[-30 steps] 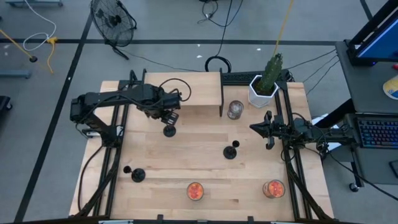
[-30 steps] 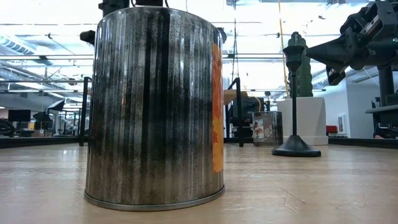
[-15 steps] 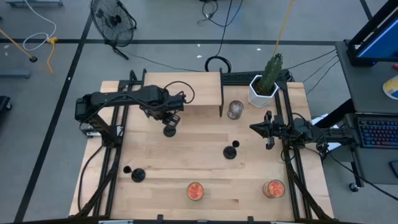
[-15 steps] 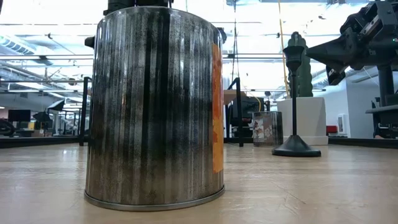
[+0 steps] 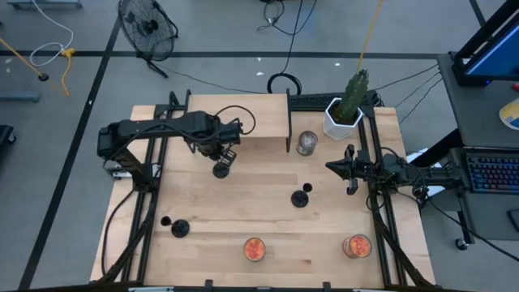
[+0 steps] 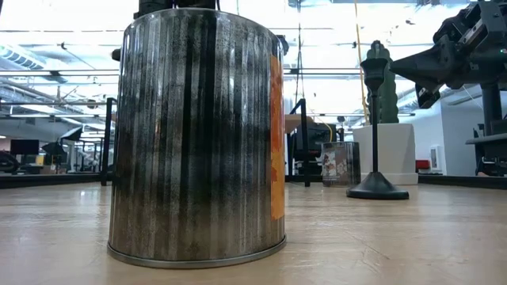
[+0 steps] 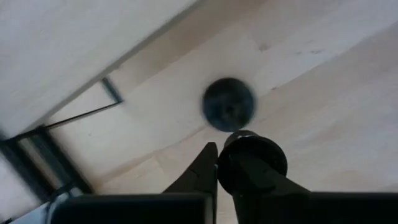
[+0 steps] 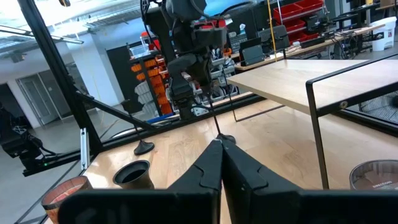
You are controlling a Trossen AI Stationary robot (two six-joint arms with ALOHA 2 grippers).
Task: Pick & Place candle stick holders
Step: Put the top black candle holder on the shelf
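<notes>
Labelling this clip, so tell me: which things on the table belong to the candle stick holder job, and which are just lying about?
Job: rear holder, gripped by left claw; centre holder; front-left holder.
Lying about: left orange jar; right orange jar; clear glass jar; potted cactus.

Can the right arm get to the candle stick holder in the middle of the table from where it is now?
Probably yes. The middle candle stick holder stands alone on bare wood, just beside the shut right gripper, with nothing between them; the clear glass jar stands off to the far side.
</notes>
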